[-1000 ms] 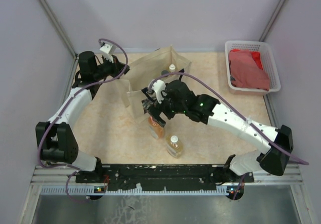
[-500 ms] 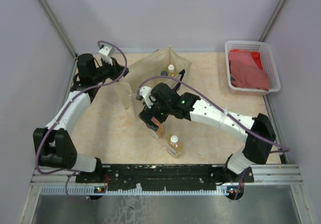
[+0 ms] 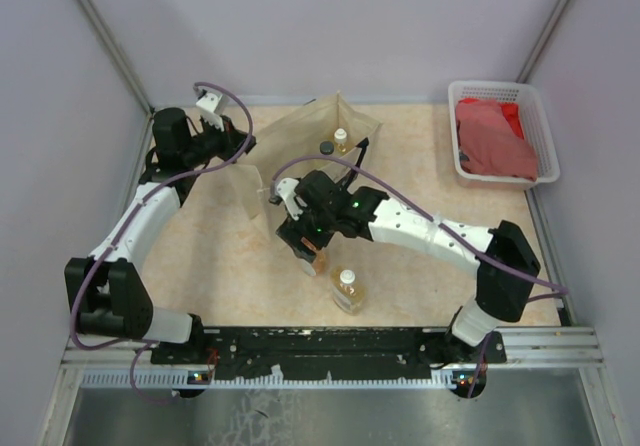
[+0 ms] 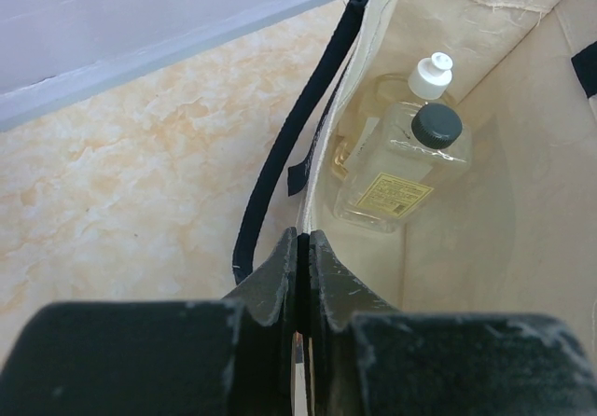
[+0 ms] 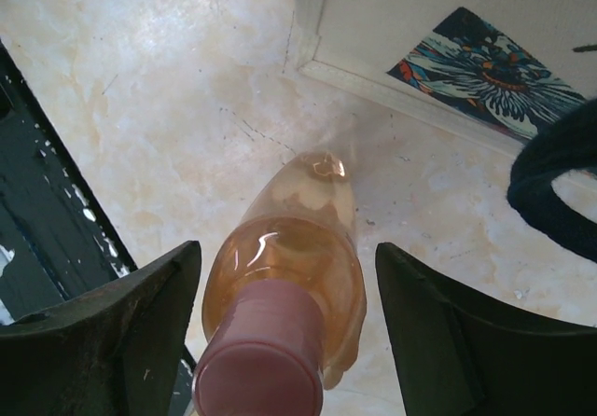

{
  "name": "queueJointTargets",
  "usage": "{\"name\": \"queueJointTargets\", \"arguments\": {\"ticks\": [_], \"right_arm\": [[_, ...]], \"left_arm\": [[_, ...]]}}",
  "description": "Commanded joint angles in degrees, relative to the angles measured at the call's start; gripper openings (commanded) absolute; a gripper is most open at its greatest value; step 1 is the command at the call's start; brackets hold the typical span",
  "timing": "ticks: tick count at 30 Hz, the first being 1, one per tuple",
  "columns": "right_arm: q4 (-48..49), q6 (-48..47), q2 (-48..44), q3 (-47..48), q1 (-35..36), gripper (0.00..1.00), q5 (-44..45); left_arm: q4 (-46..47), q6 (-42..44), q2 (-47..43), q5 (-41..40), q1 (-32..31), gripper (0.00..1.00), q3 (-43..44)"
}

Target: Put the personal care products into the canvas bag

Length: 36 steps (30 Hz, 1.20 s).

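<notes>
The canvas bag (image 3: 300, 141) stands open at the back middle. My left gripper (image 3: 246, 147) is shut on its rim (image 4: 322, 178) beside a navy handle (image 4: 303, 117). Inside lie a colourless bottle with a dark cap (image 4: 410, 155) and an amber bottle with a white cap (image 4: 431, 73); both caps show from above (image 3: 334, 142). My right gripper (image 3: 305, 244) is open, its fingers (image 5: 140, 327) on either side of the pink-capped amber bottle (image 5: 289, 295), apart from it. That bottle (image 3: 316, 260) stands in front of the bag. A white-capped amber bottle (image 3: 347, 290) stands nearer the front.
A white basket (image 3: 540, 126) with red cloth sits at the back right. The bag's printed side (image 5: 485, 66) and a navy handle loop (image 5: 560, 173) lie just beyond the pink-capped bottle. The black base rail (image 3: 330, 341) runs along the near edge.
My right gripper has moved down and slightly left over the pink-capped bottle, and its arm has folded in to the left. The left gripper still holds the bag rim.
</notes>
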Motion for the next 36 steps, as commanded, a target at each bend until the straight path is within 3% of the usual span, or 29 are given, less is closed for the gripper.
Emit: {"name": "queueJointTargets", "arguments": {"ticks": [1,7,15,21,30,36], "right_arm": [[3.7,1.8,-0.4,-1.2,0.9,0.71,1.1],[3.7,2.6,-0.3,-1.9,1.0,0.58,2.4],[1.9,2.7,-0.5,0.5,1.1,0.25,5.8],[-1.9,3.6,-3.9,7.3,1.0,0.0,12.2],[-14.0,3.5,-2.5,33.2,-4.5,0.0,5.3],[-13.8,3.8,-1.8,46.3,-10.7,0.0,-1.6]], "left_arm": [[0.5,0.7,-2.5,-0.8,0.1,0.0,0.0],[0.6,0.7,-2.2,-0.6,0.1,0.0,0.1],[0.9,0.6,-1.8,-0.2,0.1,0.0,0.0],[1.1,0.4,-2.0,0.0,0.1,0.0,-0.2],[1.0,0.7,-2.3,-0.5,0.1,0.0,-0.6],[0.3,1.7,-2.6,-0.9,0.1,0.0,-0.4]]}}
